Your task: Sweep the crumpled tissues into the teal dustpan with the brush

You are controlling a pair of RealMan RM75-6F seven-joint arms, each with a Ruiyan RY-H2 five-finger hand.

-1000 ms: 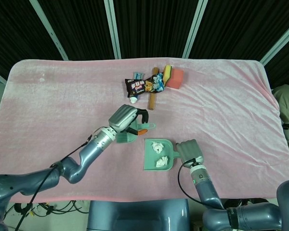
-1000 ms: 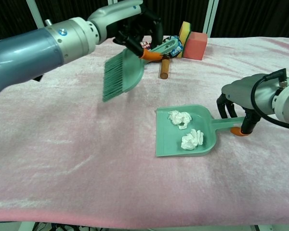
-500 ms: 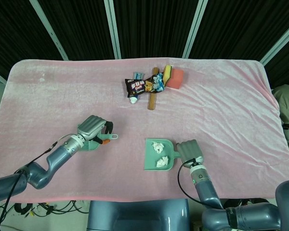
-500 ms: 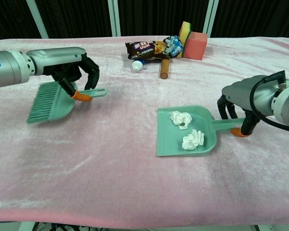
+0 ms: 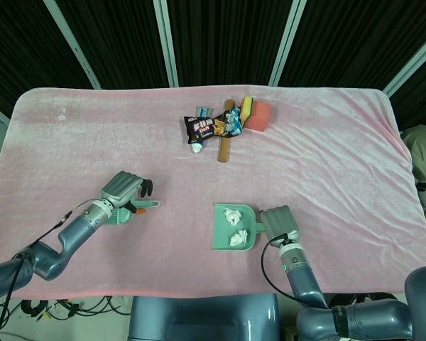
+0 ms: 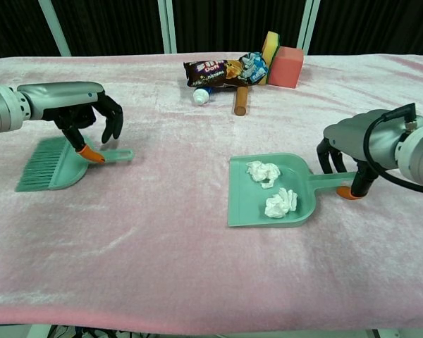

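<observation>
Sweeping looks done: both tissues in dustpan; left hand has released brush, right hand clamps dustpan handle.

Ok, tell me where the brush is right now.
The brush lies low on the pink cloth at the left in the chest view, under the left robot hand, far left of the teal dustpan.

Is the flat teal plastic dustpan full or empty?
Not empty: two white crumpled tissues lie inside the teal plastic dustpan, which sits flat on the pink cloth.
</observation>
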